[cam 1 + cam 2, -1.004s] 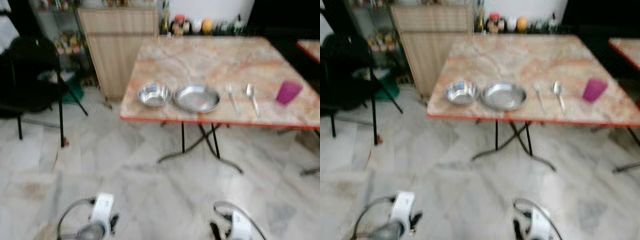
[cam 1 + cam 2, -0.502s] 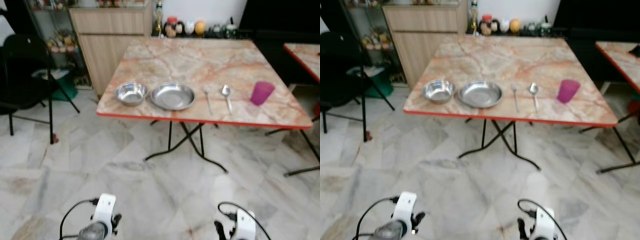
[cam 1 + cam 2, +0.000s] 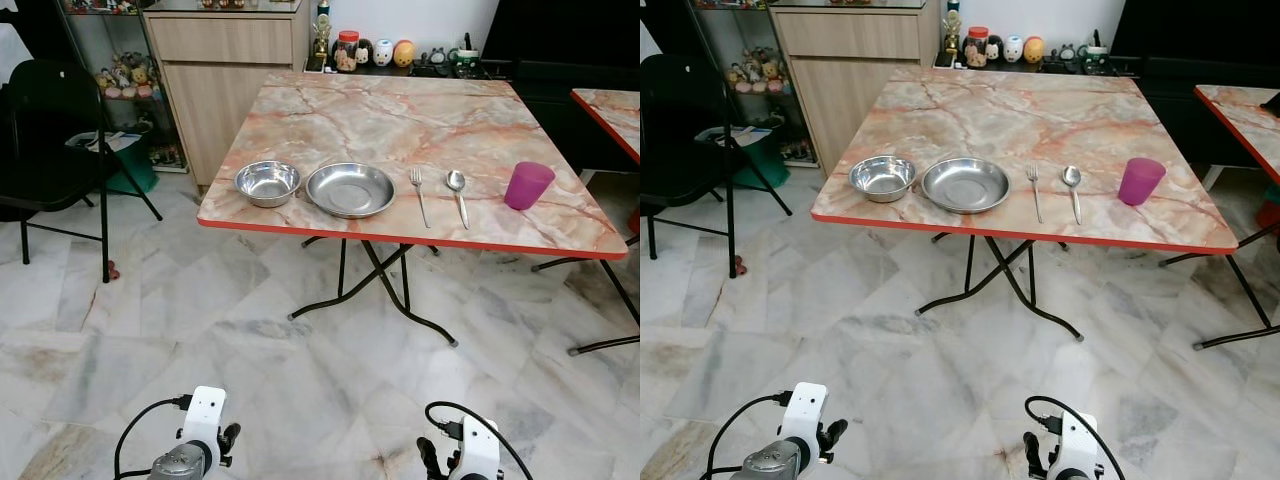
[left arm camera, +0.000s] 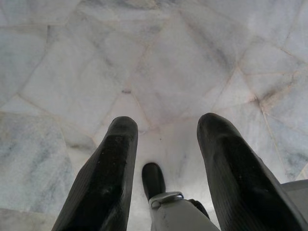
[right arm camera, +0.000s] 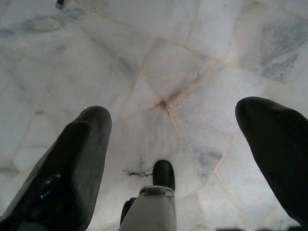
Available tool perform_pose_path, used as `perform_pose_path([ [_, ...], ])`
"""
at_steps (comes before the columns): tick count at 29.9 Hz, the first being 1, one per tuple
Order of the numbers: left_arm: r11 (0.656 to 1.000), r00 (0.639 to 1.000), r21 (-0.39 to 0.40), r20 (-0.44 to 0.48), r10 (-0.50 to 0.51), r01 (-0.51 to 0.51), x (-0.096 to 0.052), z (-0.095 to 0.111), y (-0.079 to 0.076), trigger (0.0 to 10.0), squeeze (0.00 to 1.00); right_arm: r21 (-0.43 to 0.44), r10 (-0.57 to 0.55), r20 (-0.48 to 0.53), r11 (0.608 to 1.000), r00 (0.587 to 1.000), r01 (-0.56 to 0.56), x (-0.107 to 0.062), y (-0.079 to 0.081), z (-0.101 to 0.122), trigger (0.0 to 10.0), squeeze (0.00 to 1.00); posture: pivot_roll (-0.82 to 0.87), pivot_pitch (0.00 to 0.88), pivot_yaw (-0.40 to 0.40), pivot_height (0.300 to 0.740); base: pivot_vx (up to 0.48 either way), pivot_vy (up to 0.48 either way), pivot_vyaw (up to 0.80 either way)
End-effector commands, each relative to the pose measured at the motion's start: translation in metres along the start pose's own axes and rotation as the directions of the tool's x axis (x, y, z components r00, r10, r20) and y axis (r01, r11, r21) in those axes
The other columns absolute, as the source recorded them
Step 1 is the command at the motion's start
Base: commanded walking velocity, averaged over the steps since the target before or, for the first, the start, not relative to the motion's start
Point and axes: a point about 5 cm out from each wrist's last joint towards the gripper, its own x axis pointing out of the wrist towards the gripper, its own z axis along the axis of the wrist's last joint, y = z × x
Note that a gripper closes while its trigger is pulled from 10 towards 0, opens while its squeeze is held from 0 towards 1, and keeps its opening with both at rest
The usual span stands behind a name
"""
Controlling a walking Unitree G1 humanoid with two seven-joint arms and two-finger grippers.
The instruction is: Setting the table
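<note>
Two round steel dishes [image 3: 348, 190] on veined marble table [image 3: 400, 120]; both grippers [image 4: 166, 125] [image 5: 173, 130] spread, empty

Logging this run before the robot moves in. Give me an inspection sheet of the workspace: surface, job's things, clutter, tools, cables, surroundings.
Surface: marble-pattern table with red edge, on folding legs.
Job's things: bowl, plate, fork, spoon and purple cup in a row along the near edge, each apart.
Clutter: jars and figurines beyond the far edge.
Tools: left tool and right tool both open, hanging over the floor, holding nothing.
Cables: black loops at both wrists.
Surroundings: marble floor, black chair, wooden cabinet, second table.
</note>
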Motion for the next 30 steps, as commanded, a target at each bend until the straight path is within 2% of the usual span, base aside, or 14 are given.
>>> perform_pose_path([
  [1, 1.000, 1.000, 0.001, -0.016, -0.007, 0.007, -0.001, -0.005, -0.002, 10.0, 0.00, -0.004, 0.005, -0.009, 1.000, 1.000, -0.005, -0.001, -0.001, -0.002, 10.0, 0.00, 0.06, 0.000, -0.045, 0.740, 0.000, 0.000, -0.59],
  [8, 1.000, 1.000, 0.000, -0.017, -0.007, 0.007, -0.001, -0.005, -0.001, 10.0, 0.00, 0.007, 0.005, 0.011, 1.000, 1.000, -0.006, -0.001, -0.001, -0.001, 10.0, 0.00, 0.06, 0.000, -0.045, 0.740, 0.000, 0.000, -0.08],
  [13, 1.000, 1.000, 0.002, -0.020, -0.008, 0.008, -0.001, -0.006, -0.001, 10.0, 0.00, 0.000, 0.007, 0.004, 1.000, 1.000, -0.007, 0.000, 0.001, -0.001, 10.0, 0.00, 0.06, 0.000, -0.045, 0.740, 0.250, 0.000, 0.00],
  [21, 1.000, 1.000, 0.005, -0.019, -0.011, 0.011, -0.001, -0.006, -0.002, 10.0, 0.00, -0.003, 0.020, -0.018, 1.000, 1.000, -0.020, 0.000, 0.017, -0.008, 10.0, 0.00, 0.06, 0.000, -0.043, 0.740, 0.314, 0.000, 0.00],
  [30, 1.000, 1.000, 0.008, -0.021, -0.010, 0.010, -0.001, -0.006, -0.001, 10.0, 0.00, -0.006, 0.025, -0.033, 1.000, 0.999, -0.025, -0.002, 0.024, -0.016, 10.0, 0.00, 0.06, 0.000, -0.043, 0.740, 0.368, 0.000, 0.00],
])
